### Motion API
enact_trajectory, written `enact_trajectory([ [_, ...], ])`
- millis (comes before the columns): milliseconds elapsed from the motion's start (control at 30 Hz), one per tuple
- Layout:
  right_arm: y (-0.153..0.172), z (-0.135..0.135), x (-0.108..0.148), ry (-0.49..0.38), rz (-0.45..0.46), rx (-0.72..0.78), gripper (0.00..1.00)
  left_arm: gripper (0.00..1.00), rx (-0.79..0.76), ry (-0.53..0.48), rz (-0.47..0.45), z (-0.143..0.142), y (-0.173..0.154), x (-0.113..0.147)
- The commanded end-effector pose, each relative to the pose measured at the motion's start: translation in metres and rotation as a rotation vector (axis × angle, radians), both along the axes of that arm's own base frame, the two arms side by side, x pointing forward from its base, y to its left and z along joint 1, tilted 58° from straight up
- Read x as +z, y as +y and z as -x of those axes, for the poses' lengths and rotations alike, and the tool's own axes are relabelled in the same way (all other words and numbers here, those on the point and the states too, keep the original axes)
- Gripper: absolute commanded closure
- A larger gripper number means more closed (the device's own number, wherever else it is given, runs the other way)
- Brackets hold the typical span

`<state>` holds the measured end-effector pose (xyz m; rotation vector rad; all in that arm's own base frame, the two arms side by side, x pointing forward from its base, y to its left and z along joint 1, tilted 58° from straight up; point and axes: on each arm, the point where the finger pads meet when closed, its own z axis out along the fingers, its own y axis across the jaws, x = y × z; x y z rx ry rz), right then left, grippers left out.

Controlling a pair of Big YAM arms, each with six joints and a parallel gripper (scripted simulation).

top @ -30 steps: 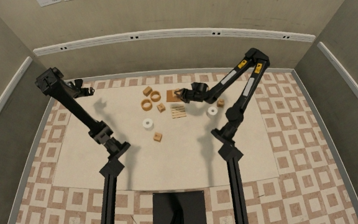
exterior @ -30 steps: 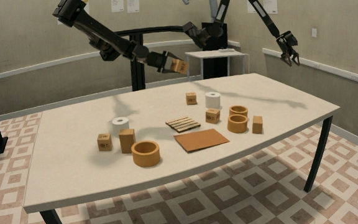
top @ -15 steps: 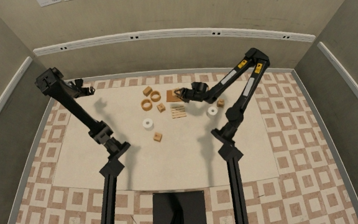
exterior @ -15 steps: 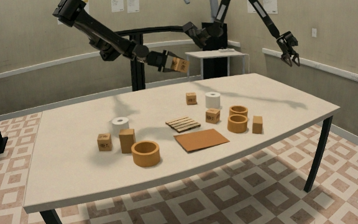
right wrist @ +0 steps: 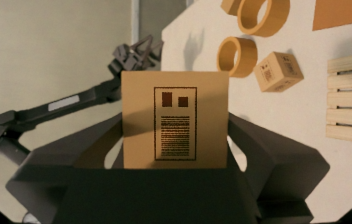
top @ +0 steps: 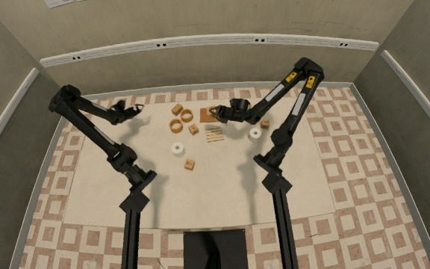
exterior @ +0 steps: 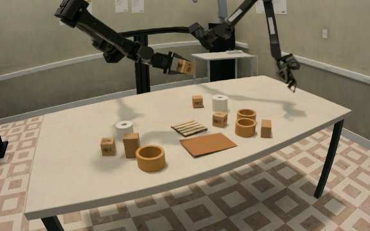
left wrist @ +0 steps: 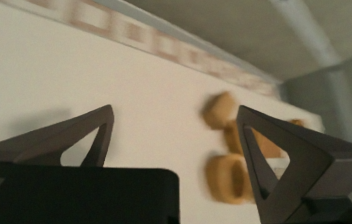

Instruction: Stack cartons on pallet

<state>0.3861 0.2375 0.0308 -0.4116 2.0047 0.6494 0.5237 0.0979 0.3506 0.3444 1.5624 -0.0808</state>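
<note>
My right gripper point(top: 213, 110) point(right wrist: 175, 112) is shut on a carton point(exterior: 186, 67) point(right wrist: 172, 162), held in the air above the table; its face toward the wrist camera shows a label with two dark marks and lines. My left gripper point(top: 140, 107) point(exterior: 291, 86) point(left wrist: 175, 111) is open and empty, above the table's far left in the top view. One carton point(top: 193, 129) point(exterior: 220, 119) point(right wrist: 278, 71) stands near the slatted pallet point(top: 214, 134) point(exterior: 188, 128) point(right wrist: 347, 99). Another carton point(top: 189, 164) point(exterior: 197, 102) stands beyond a roll, and another carton point(top: 265, 123) point(exterior: 108, 147) stands beside a tall box. The pallet bears nothing. Underside numbers are hidden.
An orange mat point(top: 204, 116) point(exterior: 207, 145) lies beside the pallet. White rolls point(top: 178, 149) point(exterior: 220, 105) stand on both sides. Two rings point(top: 175, 131) point(exterior: 245, 131) and a plain box point(top: 177, 109) point(exterior: 266, 128) are grouped together. A tall plain box point(exterior: 131, 145) stands by another ring point(exterior: 150, 164).
</note>
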Motion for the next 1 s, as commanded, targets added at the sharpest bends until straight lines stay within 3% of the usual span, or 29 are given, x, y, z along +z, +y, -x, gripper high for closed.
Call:
enact_trajectory([
  [0,0.001,0.002,0.0,0.003,-0.004,0.001,0.5,0.0,-0.126,0.062,0.207,-0.034,-0.05,-0.057],
  [67,0.001,0.002,0.0,0.003,-0.004,0.001,0.5,0.0,-0.21,0.092,0.273,-0.045,-0.082,-0.078],
  [200,0.001,0.002,0.0,0.003,-0.004,0.001,0.5,0.0,-0.373,0.224,0.417,-0.04,-0.155,-0.146],
  [267,0.001,0.002,0.0,0.003,-0.004,0.001,0.5,0.0,-0.373,0.224,0.417,-0.04,-0.155,-0.146],
  [333,0.001,0.002,0.0,0.003,-0.004,0.001,0.5,0.0,-0.446,0.268,0.476,-0.041,-0.186,-0.164],
  [500,0.001,0.002,0.0,0.003,-0.004,0.001,0.5,0.0,-0.649,0.48,0.606,0.006,-0.278,-0.248],
  [600,0.001,0.002,0.0,0.003,-0.004,0.001,0.5,0.0,-0.737,0.581,0.653,0.035,-0.315,-0.281],
  [767,0.001,0.002,0.0,0.003,-0.004,0.001,0.5,0.0,-0.841,0.697,0.683,0.075,-0.354,-0.318],
  [967,0.001,0.002,0.0,0.003,-0.004,0.001,0.5,0.0,-0.875,0.695,0.669,0.08,-0.361,-0.325],
])
